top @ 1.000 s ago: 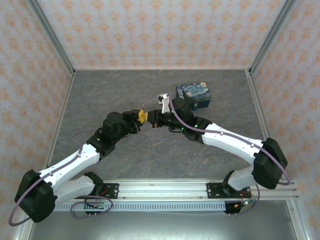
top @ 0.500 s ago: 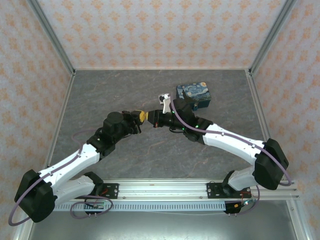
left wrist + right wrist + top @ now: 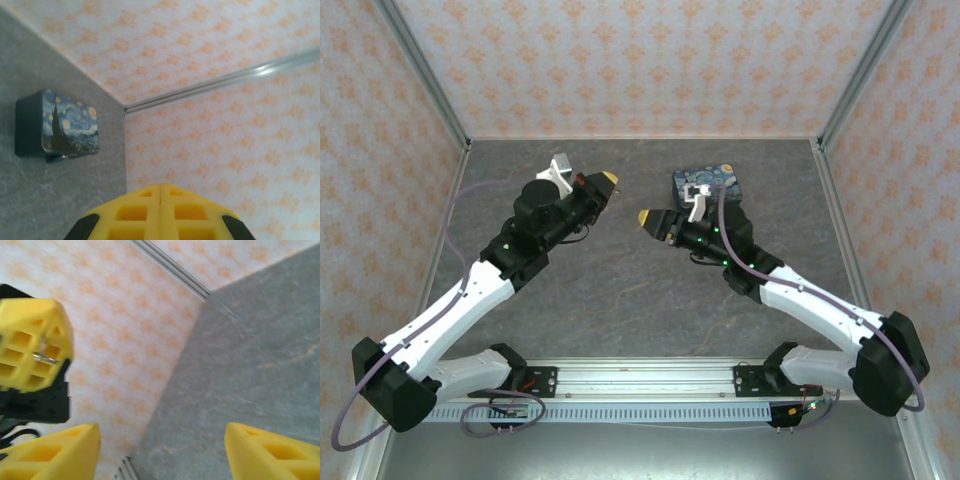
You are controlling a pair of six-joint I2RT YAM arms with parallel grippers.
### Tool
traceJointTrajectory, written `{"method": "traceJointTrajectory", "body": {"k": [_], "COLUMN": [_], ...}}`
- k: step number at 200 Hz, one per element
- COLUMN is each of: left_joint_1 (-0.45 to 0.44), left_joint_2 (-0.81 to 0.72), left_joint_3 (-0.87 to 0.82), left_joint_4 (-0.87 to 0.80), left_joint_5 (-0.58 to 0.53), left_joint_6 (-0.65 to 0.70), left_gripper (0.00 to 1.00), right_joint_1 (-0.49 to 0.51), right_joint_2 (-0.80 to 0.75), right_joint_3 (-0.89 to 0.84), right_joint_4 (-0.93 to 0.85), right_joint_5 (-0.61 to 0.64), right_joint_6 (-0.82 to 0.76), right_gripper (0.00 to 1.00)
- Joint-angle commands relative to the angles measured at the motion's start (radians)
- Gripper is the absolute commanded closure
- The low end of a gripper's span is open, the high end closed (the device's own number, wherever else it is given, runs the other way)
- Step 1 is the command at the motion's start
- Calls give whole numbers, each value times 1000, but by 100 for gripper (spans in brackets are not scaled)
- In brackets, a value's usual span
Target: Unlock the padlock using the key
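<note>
Key (image 3: 46,358) pokes from the left hand (image 3: 607,179), closed tight on it. Right hand (image 3: 646,217) is spread open near the painted box (image 3: 708,183).

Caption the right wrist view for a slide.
Right gripper open, facing the left gripper shut on the key, with grey table and patterned wall behind.

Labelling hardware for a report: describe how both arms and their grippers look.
Both the left arm and right arm have white shells, black joints and a lilac cable alongside. The left gripper and right gripper end in yellow, grid-pocketed fingers.
</note>
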Motion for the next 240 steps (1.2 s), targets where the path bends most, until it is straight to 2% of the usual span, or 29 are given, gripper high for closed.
{"method": "traceJointTrajectory", "body": {"k": [1, 24, 40, 106, 145, 217, 240], "left_joint_1": [-21, -50, -64, -80, -85, -88, -86], "left_joint_2": [20, 33, 45, 75, 82, 84, 85], "left_joint_3": [63, 129, 166, 181, 184, 182, 178], "left_joint_4": [-29, -53, -66, -18, -14, -8, 1], "left_joint_5": [75, 103, 128, 144, 138, 118, 117], "left_joint_6": [307, 465, 524, 463, 452, 426, 412], "left_gripper": [100, 100, 100, 100, 100, 100, 100], "right_joint_1": [-27, -31, -31, -31, -31, -31, -31], "right_joint_2": [-41, -38, -30, 33, 87, 126, 126], "right_joint_3": [-18, -6, 12, 54, 98, 97, 93], "right_joint_4": [275, 363, 380, 456, 479, 494, 473], "right_joint_5": [-107, -163, -189, -215, -245, -243, -239], "right_joint_6": [85, 103, 100, 125, 147, 170, 162], "right_gripper": [30, 28, 28, 31, 40, 64, 67]}}
